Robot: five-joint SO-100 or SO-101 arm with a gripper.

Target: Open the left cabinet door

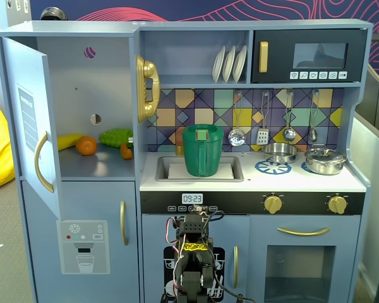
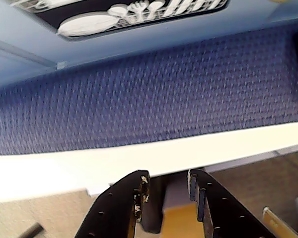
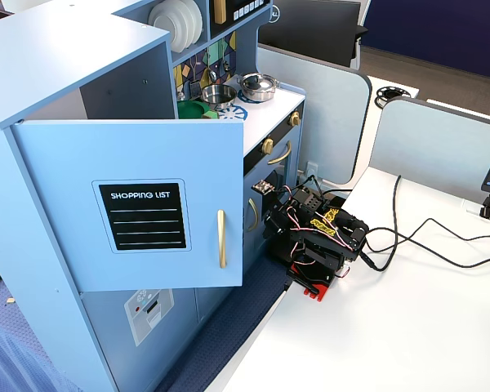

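Note:
The left cabinet door (image 3: pixel 65 163) is blue-grey with a black "SHOPPING LIST" panel (image 3: pixel 140 216) and a vertical gold bar handle (image 3: pixel 221 238). It stands swung wide open; in a fixed view it shows from outside at the far left (image 1: pixel 26 120), with its handle (image 1: pixel 43 161). The black arm (image 3: pixel 314 237) is folded low on the white table in front of the kitchen, also seen from the front (image 1: pixel 192 262), well apart from the door. In the wrist view my gripper (image 2: pixel 167 176) points down past the table edge, jaws a little apart and empty.
The open compartment holds toy fruit and vegetables (image 1: pixel 95 144). Below is the door with the dispenser panel (image 1: pixel 83 237). A green jug (image 1: pixel 203 150) stands in the sink. The dish-graphic door (image 2: pixel 139 11) is just ahead of the wrist camera. Cables (image 3: pixel 425 237) cross the white table (image 3: pixel 408 327).

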